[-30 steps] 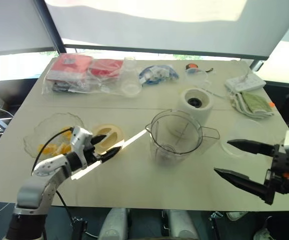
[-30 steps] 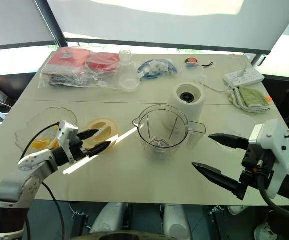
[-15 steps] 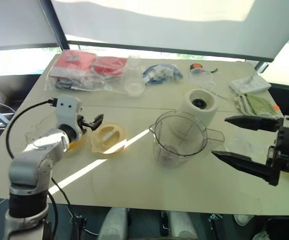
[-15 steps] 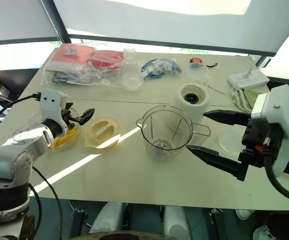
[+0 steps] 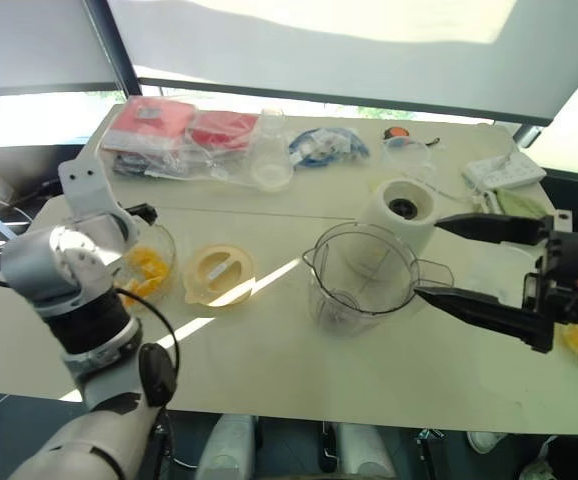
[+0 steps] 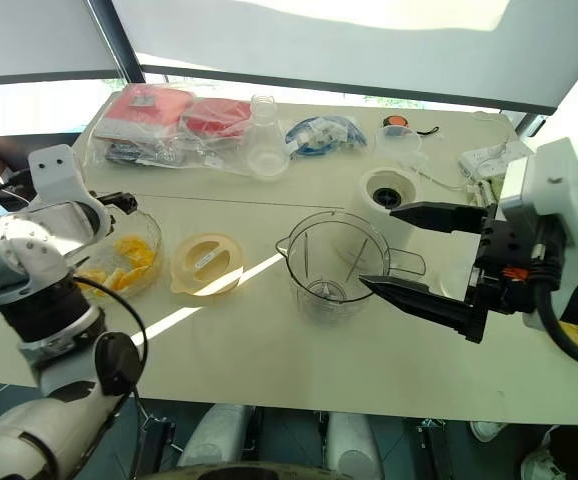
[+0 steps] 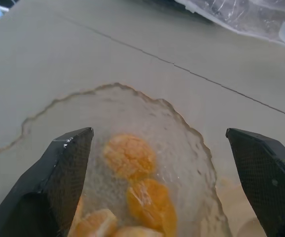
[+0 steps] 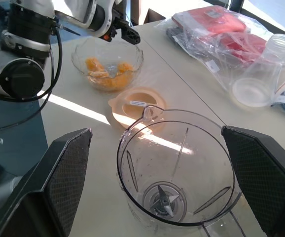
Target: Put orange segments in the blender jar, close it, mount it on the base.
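Several orange segments (image 7: 132, 158) lie in a clear glass bowl (image 5: 161, 240) at the table's left. My left gripper (image 7: 158, 132) hangs open just over that bowl, pointing down into it and holding nothing. The clear blender jar (image 5: 362, 277) stands upright and empty in the middle, its blades visible at the bottom (image 8: 164, 197). The cream-white base (image 5: 401, 215) stands right behind it. My right gripper (image 5: 429, 256) is open and empty, its fingers level beside the jar's handle side. A cream-yellow lid (image 5: 219, 275) lies flat between bowl and jar.
Plastic bags with red contents (image 5: 174, 140), a clear flask (image 5: 269, 160) and a blue bundle (image 5: 324, 150) line the far edge. A power strip (image 5: 504, 170) and a green cloth (image 5: 519, 205) lie at the far right. A shallow glass bowl (image 5: 489, 275) sits right of the jar.
My left arm has lifted and swung left, from beside the lid to over the bowl, its gripper turning down toward the segments. The right gripper has risen slightly toward the jar.
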